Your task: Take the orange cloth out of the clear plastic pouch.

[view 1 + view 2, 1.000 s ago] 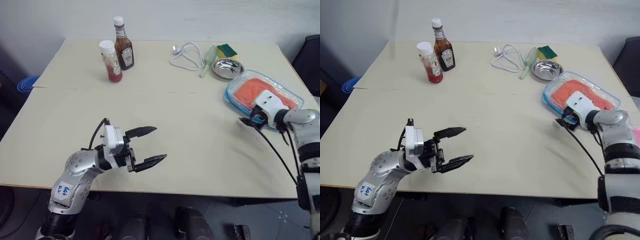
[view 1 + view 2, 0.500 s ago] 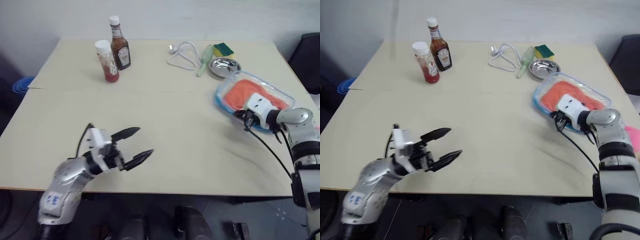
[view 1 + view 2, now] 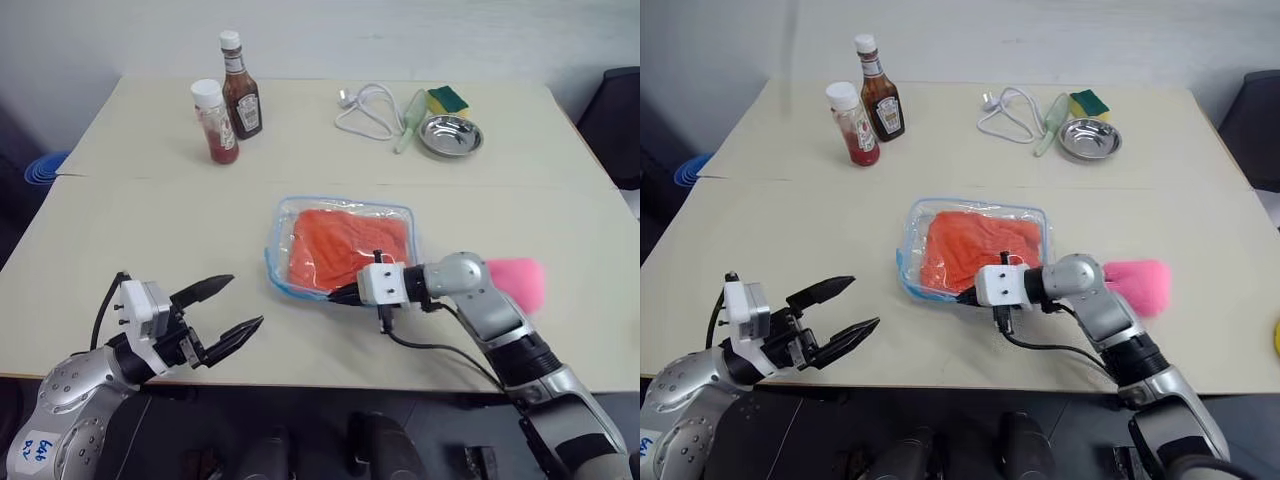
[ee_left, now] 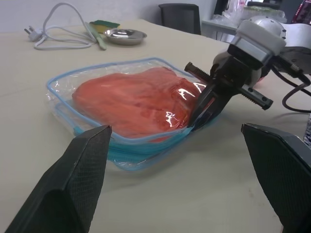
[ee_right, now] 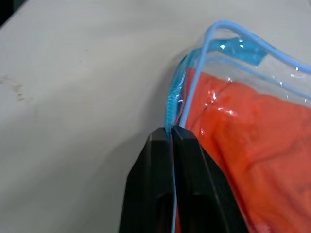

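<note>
The clear plastic pouch (image 3: pixel 279 228) with light blue trim lies flat in the middle of the table. The orange cloth (image 3: pixel 345 245) is inside it, wrinkled and filling most of it. My right gripper (image 3: pixel 345 294) is shut on the pouch's near edge; in the right wrist view the blue zipper trim (image 5: pixel 171 104) runs in between the closed fingers (image 5: pixel 188 160). A pink fluffy pom-pom (image 3: pixel 517 280) lies on the table behind my right forearm. My left gripper (image 3: pixel 247 301) is open with nothing in it, near the table's front left edge, pointing at the pouch from a short way off.
Two sauce bottles (image 3: pixel 240 98) (image 3: pixel 218 122) stand at the back left. At the back right are a white cable (image 3: pixel 368 112), a green tool (image 3: pixel 410 108), a sponge (image 3: pixel 448 100) and a round steel bowl (image 3: pixel 450 135). A black chair (image 3: pixel 622 110) stands beyond the right edge.
My right gripper closed on the pouch and dragged it from the table's right side to the middle, pom-pom trailing. My left arm drew back toward the front left edge, still open.
</note>
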Robot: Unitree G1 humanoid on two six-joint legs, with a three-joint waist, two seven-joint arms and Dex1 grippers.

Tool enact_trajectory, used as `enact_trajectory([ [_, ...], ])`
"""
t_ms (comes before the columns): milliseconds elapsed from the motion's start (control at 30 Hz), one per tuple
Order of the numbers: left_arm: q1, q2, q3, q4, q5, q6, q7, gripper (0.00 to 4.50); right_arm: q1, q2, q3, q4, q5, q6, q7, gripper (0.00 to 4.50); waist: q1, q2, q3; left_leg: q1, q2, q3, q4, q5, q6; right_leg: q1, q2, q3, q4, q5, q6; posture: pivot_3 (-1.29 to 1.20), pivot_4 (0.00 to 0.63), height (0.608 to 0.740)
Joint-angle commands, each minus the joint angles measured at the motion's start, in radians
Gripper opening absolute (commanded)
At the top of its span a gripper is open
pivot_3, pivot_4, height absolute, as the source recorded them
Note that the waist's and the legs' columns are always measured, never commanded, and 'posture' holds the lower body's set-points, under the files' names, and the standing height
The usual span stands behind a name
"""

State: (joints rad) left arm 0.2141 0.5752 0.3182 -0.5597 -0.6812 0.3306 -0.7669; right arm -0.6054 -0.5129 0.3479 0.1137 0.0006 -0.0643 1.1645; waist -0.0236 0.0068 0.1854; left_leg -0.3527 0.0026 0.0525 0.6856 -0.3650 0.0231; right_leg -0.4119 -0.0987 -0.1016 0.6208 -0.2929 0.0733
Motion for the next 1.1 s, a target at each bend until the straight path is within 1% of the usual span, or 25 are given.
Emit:
enact_trajectory([
  [33,-0.005,0.021,0.011,-0.038,-0.013,-0.002,-0.006,4.5,-0.035,-0.013,-0.045,-0.021,0.019,0.01,-0.017,1.31,-0.002,0.0,0.0,0.0,0.0,0.0,0.0,0.0,0.0,0.0,0.0,0.0,0.0,0.0,0.0,0.0,0.15,0.74],
  [100,-0.007,0.03,0.004,-0.033,-0.006,-0.005,-0.012,4.5,-0.029,-0.006,-0.091,-0.092,0.091,0.093,-0.025,2.0,-0.003,0.0,0.0,0.0,0.0,0.0,0.0,0.0,0.0,0.0,0.0,-0.001,0.0,0.0,0.0,0.0,0.15,0.74],
  [167,-0.007,0.034,-0.003,-0.033,-0.001,-0.003,-0.012,4.5,-0.011,-0.022,-0.159,-0.184,0.172,0.154,-0.032,2.6,-0.002,0.0,0.0,0.0,0.0,-0.001,0.0,0.0,0.0,0.0,0.0,-0.001,0.0,0.0,0.0,0.0,0.15,0.74],
  [200,-0.008,0.034,-0.004,-0.034,-0.001,-0.001,-0.01,4.5,-0.004,-0.032,-0.185,-0.217,0.203,0.177,-0.032,3.03,-0.002,0.0,0.0,0.0,0.0,-0.001,0.0,0.0,0.0,0.0,0.0,-0.001,0.0,0.0,0.0,0.0,0.15,0.74],
  [233,-0.007,0.034,-0.006,-0.035,-0.002,0.001,-0.008,4.5,0.007,-0.053,-0.235,-0.25,0.248,0.211,-0.034,3.41,-0.001,0.0,0.0,-0.001,0.0,-0.001,0.0,0.0,0.0,0.0,0.0,-0.001,0.0,0.0,0.0,0.0,0.15,0.74],
  [267,-0.006,0.035,-0.007,-0.036,-0.005,0.005,-0.007,4.5,0.021,-0.086,-0.284,-0.282,0.31,0.262,-0.016,3.67,0.001,0.0,0.0,0.0,0.0,-0.001,0.0,0.0,0.0,0.0,0.0,-0.001,0.0,0.0,0.0,0.0,0.15,0.74],
  [300,-0.006,0.037,-0.009,-0.036,-0.011,0.012,-0.01,4.5,0.043,-0.144,-0.353,-0.312,0.421,0.363,0.03,4.08,0.004,0.0,0.0,-0.001,0.0,-0.002,0.0,0.0,0.0,0.001,0.0,-0.001,0.0,0.0,0.0,0.0,0.15,0.74],
  [333,-0.006,0.039,-0.012,-0.036,-0.017,0.018,-0.014,4.5,0.061,-0.197,-0.41,-0.333,0.512,0.451,0.071,4.33,0.012,0.0,0.0,0.0,0.0,-0.002,0.0,0.0,0.001,0.002,0.0,-0.002,-0.001,0.0,0.0,0.0,0.15,0.74],
  [367,-0.006,0.042,-0.016,-0.035,-0.018,0.021,-0.018,4.5,0.074,-0.252,-0.452,-0.33,0.547,0.521,0.082,4.33,0.021,0.0,0.0,0.0,0.0,-0.003,0.0,-0.001,0.002,0.002,-0.001,-0.002,-0.001,0.0,0.0,0.0,0.15,0.74],
  [400,-0.008,0.046,-0.022,-0.034,-0.019,0.026,-0.025,4.5,0.084,-0.311,-0.485,-0.294,0.541,0.542,0.087,4.33,0.024,0.001,0.001,0.0,0.0,-0.003,0.0,-0.001,0.003,0.002,-0.001,-0.002,-0.002,0.0,0.0,0.0,0.15,0.74],
  [467,-0.017,0.054,-0.04,-0.031,-0.021,0.037,-0.041,4.5,0.112,-0.442,-0.509,-0.177,0.466,0.558,0.096,4.33,0.023,0.001,0.0,0.0,-0.002,-0.003,0.0,-0.002,0.004,0.003,-0.003,-0.002,-0.003,0.0,0.0,0.0,0.15,0.74],
  [500,-0.025,0.057,-0.054,-0.03,-0.019,0.041,-0.05,4.5,0.129,-0.507,-0.505,-0.097,0.415,0.529,0.111,4.33,0.024,0.001,0.0,0.0,-0.002,-0.003,0.0,-0.002,0.004,0.003,-0.003,-0.002,-0.006,0.0,0.0,0.0,0.15,0.74],
  [567,-0.043,0.059,-0.075,-0.024,-0.015,0.043,-0.061,4.5,0.143,-0.592,-0.478,0.022,0.352,0.52,0.118,4.33,0.024,0.001,0.0,0.0,-0.003,-0.003,0.0,-0.002,0.005,0.004,-0.004,-0.003,-0.008,0.0,0.0,0.0,0.15,0.74],
  [633,-0.069,0.061,-0.1,-0.011,-0.015,0.049,-0.075,4.5,0.123,-0.623,-0.436,0.148,0.289,0.5,0.105,4.33,0.02,0.001,0.0,0.0,-0.003,-0.003,0.0,-0.002,0.005,0.004,-0.004,-0.002,-0.008,0.0,0.0,0.0,0.15,0.74],
  [733,-0.115,0.055,-0.139,0.015,0.002,0.04,-0.094,4.5,0.085,-0.623,-0.352,0.273,0.233,0.544,0.153,4.33,0.009,0.001,0.0,0.001,-0.002,0.0,0.0,0.0,0.004,0.004,-0.003,-0.002,-0.007,0.0,0.0,0.0,0.15,0.74],
  [833,-0.153,0.05,-0.165,0.04,0.012,0.034,-0.105,4.5,0.039,-0.58,-0.295,0.348,0.228,0.594,0.208,3.72,0.002,0.002,0.001,0.001,-0.002,0.002,0.0,0.001,0.003,0.002,-0.002,-0.001,-0.004,0.0,0.0,0.0,0.15,0.74],
  [933,-0.171,0.05,-0.175,0.054,0.016,0.033,-0.111,4.5,0.015,-0.567,-0.272,0.374,0.238,0.643,0.271,2.75,0.001,0.002,0.001,0.002,-0.002,0.001,0.0,0.002,0.002,0.003,-0.001,-0.001,-0.002,0.0,0.0,0.0,0.15,0.74],
  [967,-0.174,0.05,-0.176,0.056,0.016,0.033,-0.113,4.5,0.023,-0.574,-0.28,0.362,0.257,0.651,0.303,2.49,0.002,0.002,0.001,0.002,-0.002,0.001,0.0,0.002,0.002,0.002,-0.001,-0.001,-0.002,0.0,0.0,0.0,0.15,0.74],
  [1000,-0.175,0.051,-0.176,0.057,0.016,0.033,-0.114,4.5,0.033,-0.581,-0.292,0.346,0.274,0.653,0.327,2.06,0.003,0.002,0.001,0.001,-0.002,0.001,0.0,0.002,0.002,0.003,-0.001,-0.002,-0.002,0.0,0.0,0.0,0.15,0.74],
  [1033,-0.174,0.053,-0.174,0.058,0.016,0.033,-0.116,4.5,0.047,-0.593,-0.315,0.318,0.298,0.673,0.341,1.79,0.005,0.002,0.001,0.001,-0.002,0.0,0.0,0.002,0.002,0.003,-0.001,-0.002,-0.001,0.0,0.0,0.0,0.15,0.74],
  [1100,-0.164,0.054,-0.166,0.055,0.013,0.033,-0.117,4.5,0.114,-0.644,-0.367,0.186,0.374,0.748,0.392,1.12,0.014,0.003,0.001,0.001,-0.002,0.0,0.0,0.002,0.002,0.003,-0.002,-0.002,-0.001,0.0,0.0,0.0,0.15,0.74],
])
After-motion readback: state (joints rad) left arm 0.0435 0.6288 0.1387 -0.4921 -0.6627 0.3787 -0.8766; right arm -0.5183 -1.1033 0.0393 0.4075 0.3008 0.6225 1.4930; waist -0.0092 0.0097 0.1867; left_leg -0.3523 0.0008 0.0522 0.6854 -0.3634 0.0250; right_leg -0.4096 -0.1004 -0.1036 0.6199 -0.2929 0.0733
